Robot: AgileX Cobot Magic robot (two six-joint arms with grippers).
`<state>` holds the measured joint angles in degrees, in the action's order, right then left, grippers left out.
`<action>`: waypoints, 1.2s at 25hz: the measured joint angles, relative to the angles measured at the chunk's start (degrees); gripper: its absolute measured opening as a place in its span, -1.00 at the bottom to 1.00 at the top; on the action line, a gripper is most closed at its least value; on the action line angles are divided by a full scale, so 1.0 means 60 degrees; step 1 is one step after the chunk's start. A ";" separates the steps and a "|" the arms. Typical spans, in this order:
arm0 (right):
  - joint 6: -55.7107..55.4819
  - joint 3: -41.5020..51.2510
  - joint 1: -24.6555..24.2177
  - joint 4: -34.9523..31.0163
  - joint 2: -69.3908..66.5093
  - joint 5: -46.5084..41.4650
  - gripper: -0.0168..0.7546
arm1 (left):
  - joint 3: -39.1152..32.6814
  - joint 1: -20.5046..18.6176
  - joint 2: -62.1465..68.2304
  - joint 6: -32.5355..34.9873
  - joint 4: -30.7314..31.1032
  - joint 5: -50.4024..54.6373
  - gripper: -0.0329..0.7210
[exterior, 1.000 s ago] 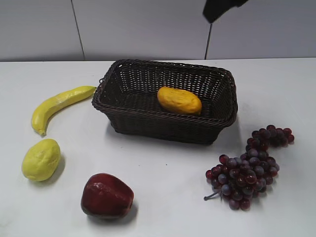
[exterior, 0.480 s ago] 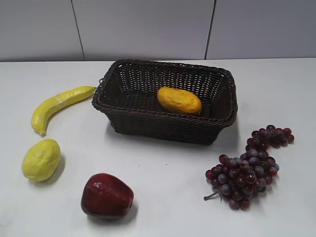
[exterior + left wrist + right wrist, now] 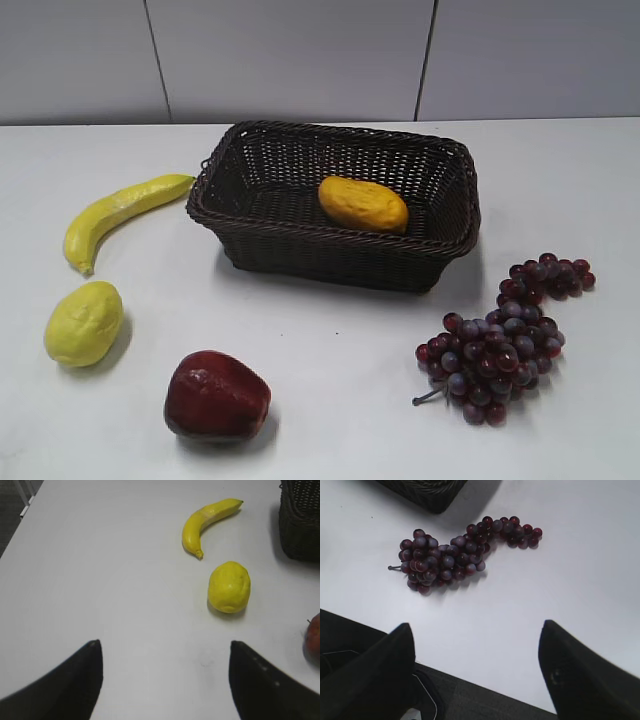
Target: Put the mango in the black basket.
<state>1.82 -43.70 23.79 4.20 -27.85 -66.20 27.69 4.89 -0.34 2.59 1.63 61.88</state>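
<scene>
Since the mango (image 3: 363, 204) already lies inside the basket (image 3: 250, 232), on its floor toward the near wall with its long axis running left to right across the exterior view, I judge the task done and see no move left but to keep both arms clear; neither arm shows in that view at all. From my left wrist camera the left gripper (image 3: 165, 677) stands with its jaws wide apart and empty over bare table (image 3: 100, 580), the banana (image 3: 206, 524) and lemon (image 3: 229, 586) ahead of it and only a corner of the basket at the upper right; the right gripper (image 3: 476, 672) is likewise spread and holding nothing, near the table's edge, with the grapes (image 3: 455, 555) ahead. Neither wrist view shows the mango (the basket wall hides it), so I cannot say which arm is nearer; the apple (image 3: 216, 396) is cut off in the left wrist view.
</scene>
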 joint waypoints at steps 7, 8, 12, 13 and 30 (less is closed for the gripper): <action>0.0000 0.2267 0.0000 0.0027 0.1852 0.0685 0.58 | 0.0000 0.0000 0.0000 0.0000 0.0000 0.0000 0.65; 0.0000 0.2338 0.0000 0.0027 0.1914 0.0762 0.58 | 0.0000 0.0000 0.0000 0.0000 0.0000 0.0000 0.65; 0.0000 0.2407 0.0000 -0.0042 0.1939 0.0970 0.58 | 0.0000 0.0000 0.0000 0.0000 0.0000 0.0000 0.65; 0.0000 0.2426 0.0000 -0.0056 0.1939 0.0981 0.58 | 0.0000 0.0000 0.0000 0.0000 0.0000 0.0000 0.65; 0.0000 0.2459 -0.0884 -0.0093 0.3012 0.1028 0.57 | 0.0000 0.0000 0.0000 0.0000 0.0000 0.0000 0.65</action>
<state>1.82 -28.95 18.49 3.64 -9.78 -60.04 27.69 4.89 -0.34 2.59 1.63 61.88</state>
